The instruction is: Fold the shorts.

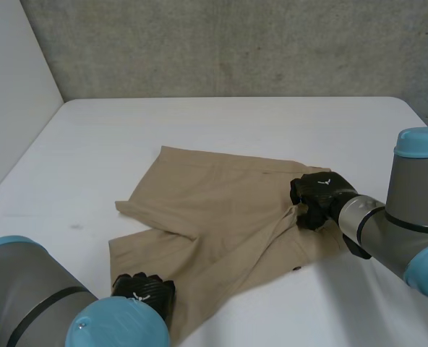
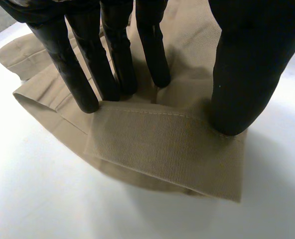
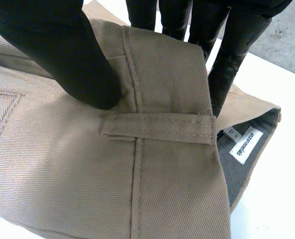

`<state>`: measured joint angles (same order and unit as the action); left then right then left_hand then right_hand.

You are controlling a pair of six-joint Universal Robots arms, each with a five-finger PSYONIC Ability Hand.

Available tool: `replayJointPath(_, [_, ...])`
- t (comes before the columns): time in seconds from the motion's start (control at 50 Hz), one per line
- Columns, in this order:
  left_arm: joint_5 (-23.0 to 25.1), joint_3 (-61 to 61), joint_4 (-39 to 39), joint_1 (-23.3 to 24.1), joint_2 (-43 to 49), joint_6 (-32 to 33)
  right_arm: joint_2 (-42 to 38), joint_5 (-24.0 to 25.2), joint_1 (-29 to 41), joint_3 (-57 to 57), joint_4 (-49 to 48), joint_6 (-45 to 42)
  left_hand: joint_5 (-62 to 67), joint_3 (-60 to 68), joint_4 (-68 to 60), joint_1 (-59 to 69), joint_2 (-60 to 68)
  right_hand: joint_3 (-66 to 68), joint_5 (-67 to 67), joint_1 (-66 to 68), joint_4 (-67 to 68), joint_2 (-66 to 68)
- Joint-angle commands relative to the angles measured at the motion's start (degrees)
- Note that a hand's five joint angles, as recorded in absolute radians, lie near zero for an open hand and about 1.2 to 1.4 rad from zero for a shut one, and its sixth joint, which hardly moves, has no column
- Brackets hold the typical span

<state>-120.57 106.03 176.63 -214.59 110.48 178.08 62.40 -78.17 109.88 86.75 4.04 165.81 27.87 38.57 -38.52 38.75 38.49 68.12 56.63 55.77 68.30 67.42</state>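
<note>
Shorts (image 1: 221, 217) pinched: left robot hand (image 1: 143, 291) at leg hem, right robot hand (image 1: 319, 196) at waistband.

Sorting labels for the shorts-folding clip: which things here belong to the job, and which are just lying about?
Part of the job:
tan twill shorts
black left hand, pinching a leg hem
black right hand, pinching the waistband

Just there:
white table, under the shorts
grey concrete wall behind it
</note>
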Motion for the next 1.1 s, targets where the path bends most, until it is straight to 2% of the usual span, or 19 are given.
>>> replayJointPath(0.02, [0.0,0.1,0.6,-0.7,0.5,1.0,0.2,-0.1,-0.1,0.0,0.0,0.0,13.2,12.5,-12.5,12.3,12.5,11.9,13.4,24.2,11.7,12.6])
replayJointPath(0.06, [0.1,0.1,0.5,-0.7,0.5,1.0,0.2,-0.1,-0.2,0.0,0.0,0.0,22.6,21.9,-21.9,21.7,22.0,11.9,13.4,24.2,11.7,12.6])
replayJointPath(0.1, [0.0,0.1,0.5,-0.8,0.3,1.0,0.2,-0.1,-0.2,0.0,0.0,0.0,39.2,38.5,-38.6,38.4,38.6,11.9,13.4,24.2,11.7,12.6])
replayJointPath(0.12, [0.0,0.1,0.5,-1.0,0.3,1.0,0.2,-0.1,-0.2,0.0,0.1,0.0,42.1,41.4,-41.4,41.2,41.5,11.9,13.4,24.2,11.7,12.6])
replayJointPath(0.2, [0.0,-0.1,0.2,-2.4,-0.9,1.7,0.7,0.2,-0.3,0.0,0.1,-0.1,42.1,41.4,-41.5,41.3,41.5,11.9,13.4,24.2,11.7,12.6])
replayJointPath(0.28, [0.2,-0.5,0.1,-4.5,-6.0,4.3,2.5,0.3,-0.3,-0.1,0.8,-1.2,42.1,41.4,-41.5,41.3,41.5,11.9,13.4,24.2,11.7,12.6])
replayJointPath(0.36, [1.1,-1.6,0.3,-8.3,-9.9,7.5,3.8,0.1,-0.3,0.1,2.4,-7.4,42.1,41.4,-41.5,41.3,41.5,11.9,13.4,24.2,11.7,12.6])
replayJointPath(0.42, [4.3,-3.8,0.5,-12.8,-11.4,10.1,4.4,-0.2,-0.3,-0.3,4.2,-10.8,42.1,41.4,-41.5,41.3,41.5,11.9,13.4,24.2,11.7,12.6])
replayJointPath(0.48, [12.5,-7.8,0.9,-18.7,-11.4,12.4,5.2,-0.2,-0.1,-1.1,6.8,-14.5,42.1,41.4,-41.5,41.3,41.5,11.9,13.4,24.2,11.7,12.6])
replayJointPath(0.52, [16.0,-10.0,1.9,-20.9,-10.7,13.1,5.3,-0.1,0.0,-1.6,6.8,-14.6,42.1,41.4,-41.5,41.3,41.5,11.9,13.4,24.2,11.7,12.6])
replayJointPath(0.56, [20.9,-14.6,3.9,-23.2,-7.5,14.3,5.1,-0.1,0.2,-2.9,6.8,-14.5,42.1,41.4,-41.5,41.3,41.5,11.9,13.4,24.2,11.7,12.6])
replayJointPath(0.64, [25.9,-25.9,6.7,-25.6,2.2,17.7,1.7,-0.7,0.2,-6.8,5.3,-13.0,42.1,41.4,-41.5,41.3,41.5,11.9,13.4,24.2,11.7,12.6])
replayJointPath(0.74, [27.1,-37.0,6.7,-27.4,12.4,20.4,-2.8,-2.7,0.2,-11.4,1.1,-11.8,42.1,41.4,-41.5,41.3,41.5,11.9,13.4,24.2,11.7,12.6])
replayJointPath(0.8, [27.9,-43.7,7.2,-28.7,19.5,21.3,-5.6,-5.9,0.2,-13.9,-2.7,-11.8,42.1,41.4,-41.5,41.3,41.5,11.9,13.4,24.2,11.7,12.6])
replayJointPath(0.9, [32.1,-55.9,9.3,-29.9,30.9,21.9,-11.1,-10.4,0.2,-17.1,-13.6,-12.4,42.1,41.4,-41.5,41.3,41.5,11.9,13.4,24.2,11.7,12.6])
replayJointPath(1.1, [34.1,-63.8,14.8,-30.5,40.9,21.9,-21.8,-11.7,0.5,-24.2,-20.9,-18.1,42.1,41.4,-41.5,41.3,41.5,11.9,13.4,24.2,11.7,12.6])
